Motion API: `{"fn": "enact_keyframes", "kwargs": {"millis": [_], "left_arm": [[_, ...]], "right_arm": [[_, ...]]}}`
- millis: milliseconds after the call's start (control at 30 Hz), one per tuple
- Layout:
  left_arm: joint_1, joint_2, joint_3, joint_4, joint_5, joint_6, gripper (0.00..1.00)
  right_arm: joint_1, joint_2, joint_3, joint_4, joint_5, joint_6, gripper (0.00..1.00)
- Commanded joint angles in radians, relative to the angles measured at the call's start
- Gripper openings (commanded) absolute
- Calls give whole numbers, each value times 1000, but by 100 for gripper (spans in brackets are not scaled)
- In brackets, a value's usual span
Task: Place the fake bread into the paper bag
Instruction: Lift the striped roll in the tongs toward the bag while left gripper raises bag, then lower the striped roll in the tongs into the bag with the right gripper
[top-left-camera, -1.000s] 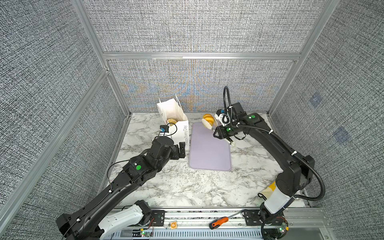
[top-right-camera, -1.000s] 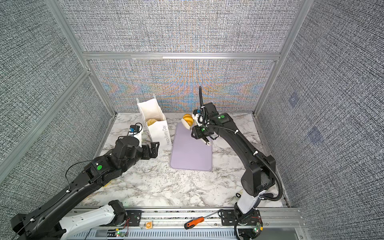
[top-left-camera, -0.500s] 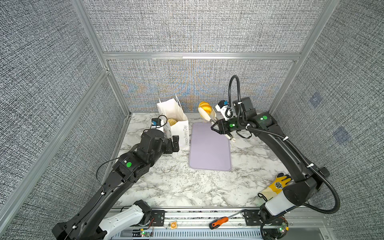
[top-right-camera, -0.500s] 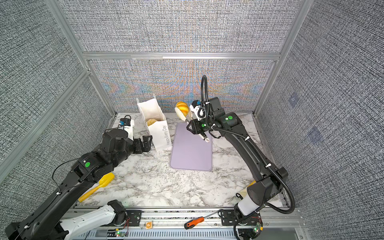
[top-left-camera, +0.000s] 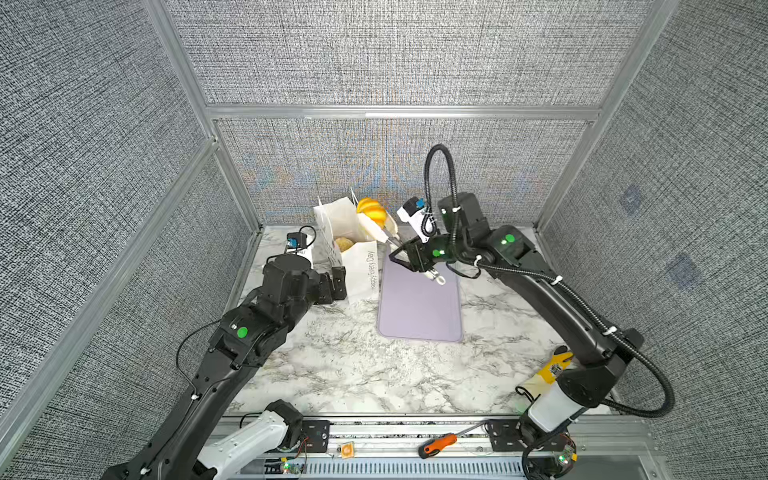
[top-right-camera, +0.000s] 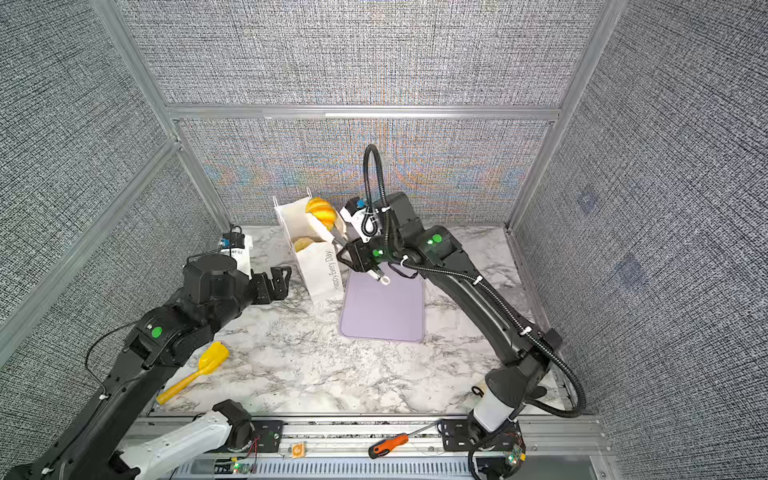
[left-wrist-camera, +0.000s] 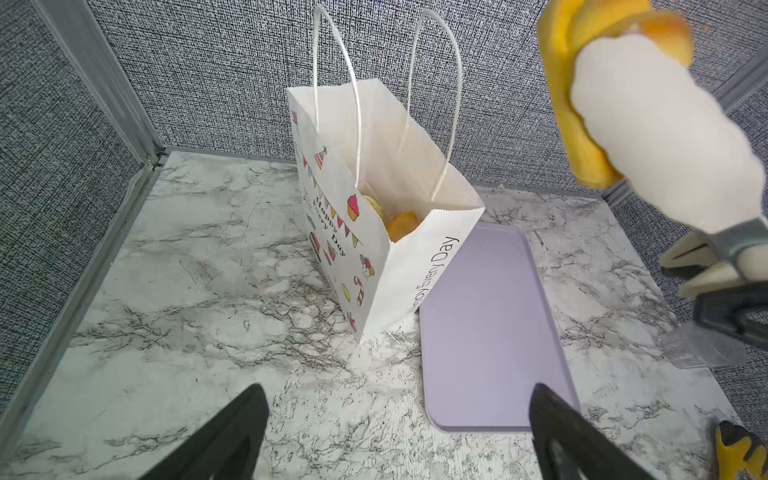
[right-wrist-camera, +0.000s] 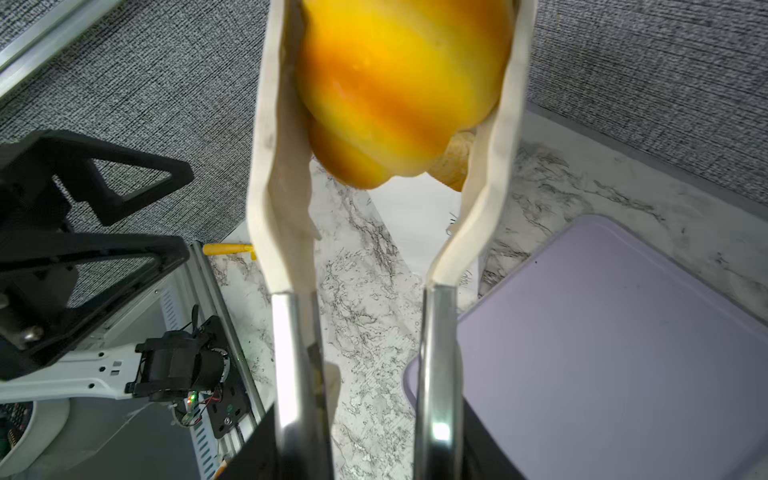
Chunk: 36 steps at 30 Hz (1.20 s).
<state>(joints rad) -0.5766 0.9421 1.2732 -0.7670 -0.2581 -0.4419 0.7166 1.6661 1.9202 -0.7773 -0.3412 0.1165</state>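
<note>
**A:** Where was the fake bread (top-left-camera: 370, 208)?

**B:** One striped piece was pinched in the pale tips of the tongs (right-wrist-camera: 286, 332), raised near the open top of the paper bag (top-left-camera: 357, 266). Other pieces (left-wrist-camera: 401, 224) lay inside.

**A:** And the hands?

**B:** The right hand (top-left-camera: 409, 257) was clamped on the tongs. The left hand (left-wrist-camera: 399, 395) was spread wide and empty, high over the surface (top-left-camera: 353, 365) near the bag.

Striped golden croissant (top-left-camera: 371, 211) aloft in tongs (left-wrist-camera: 656, 124) near upright open white paper bag (top-left-camera: 359, 270); more pastries (top-left-camera: 344, 244) inside.
</note>
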Motion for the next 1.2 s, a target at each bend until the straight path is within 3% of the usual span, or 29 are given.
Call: {"fn": "enact_keyframes", "kwargs": {"millis": [0, 367, 867, 1033, 1167], "left_arm": [[7, -12, 0, -23, 7, 9, 99], [12, -64, -42, -32, 2, -12, 99], [14, -63, -60, -44, -3, -2, 99], [14, -55, -60, -40, 0, 3, 99], [15, -54, -61, -41, 0, 2, 99]], "right_arm": [[28, 28, 35, 53, -9, -11, 47], [40, 270, 282, -53, 24, -11, 47], [12, 450, 462, -81, 92, 6, 47], [11, 487, 502, -102, 100, 8, 51], [11, 497, 514, -118, 121, 9, 61]]}}
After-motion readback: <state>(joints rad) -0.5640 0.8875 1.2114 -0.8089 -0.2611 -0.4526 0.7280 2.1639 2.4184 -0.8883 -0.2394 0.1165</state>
